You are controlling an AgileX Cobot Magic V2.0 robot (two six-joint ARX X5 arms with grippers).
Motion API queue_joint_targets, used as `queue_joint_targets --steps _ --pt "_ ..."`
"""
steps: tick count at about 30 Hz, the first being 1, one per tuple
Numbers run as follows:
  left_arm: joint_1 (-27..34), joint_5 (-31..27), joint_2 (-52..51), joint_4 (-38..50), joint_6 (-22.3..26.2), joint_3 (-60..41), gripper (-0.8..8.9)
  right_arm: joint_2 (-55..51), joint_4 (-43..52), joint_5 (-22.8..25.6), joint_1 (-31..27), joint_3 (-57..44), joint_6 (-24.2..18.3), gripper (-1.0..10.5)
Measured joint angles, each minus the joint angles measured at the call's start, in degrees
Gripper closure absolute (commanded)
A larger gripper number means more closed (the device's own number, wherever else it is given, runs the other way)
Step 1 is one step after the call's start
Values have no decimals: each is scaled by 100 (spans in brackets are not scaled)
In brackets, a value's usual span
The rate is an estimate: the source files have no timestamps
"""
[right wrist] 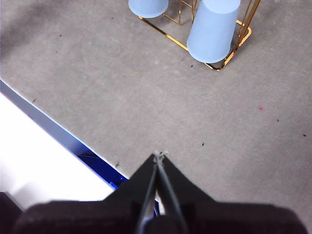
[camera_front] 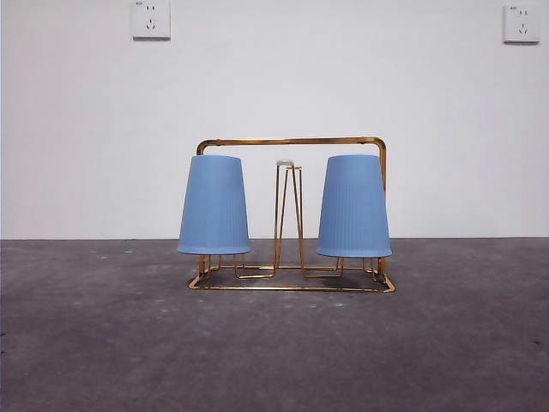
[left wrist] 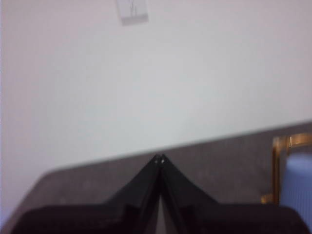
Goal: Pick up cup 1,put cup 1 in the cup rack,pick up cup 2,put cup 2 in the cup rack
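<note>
Cups are both sitting upside down on the rack [camera_front: 292, 142], which is standing on the grey desk [camera_front: 103, 343]. In the front view, one blue cup [camera_front: 214, 206] is hanging at the 9 o'clock end of the rack and the other cup [camera_front: 353, 208] at the 3 o'clock end, with a bare white-tipped prong [camera_front: 286, 165] rising between them. The gold arch is showing just above both cups, and the wire base is lying flat on the desk beneath them.

I am holding my left gripper [left wrist: 160, 157] off to the side of the rack with its jaws pressed together and gripping nothing; a sliver of gold frame and blue cup is showing at the edge of its view, along with a wall socket [left wrist: 132, 10]. I am keeping my right gripper [right wrist: 159, 155] above the desk, well apart from the rack, near the desk's blue edge [right wrist: 58, 131], its jaws likewise closed on nothing.
</note>
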Motion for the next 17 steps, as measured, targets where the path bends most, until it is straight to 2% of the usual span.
queue_joint_targets --steps 7,17 --pt "42 0 -669 0 -103 -1283 815 0 0 0 0 0 0 945" --pt "42 0 -1115 -365 -367 -2009 815 0 0 -2 0 0 0 945"
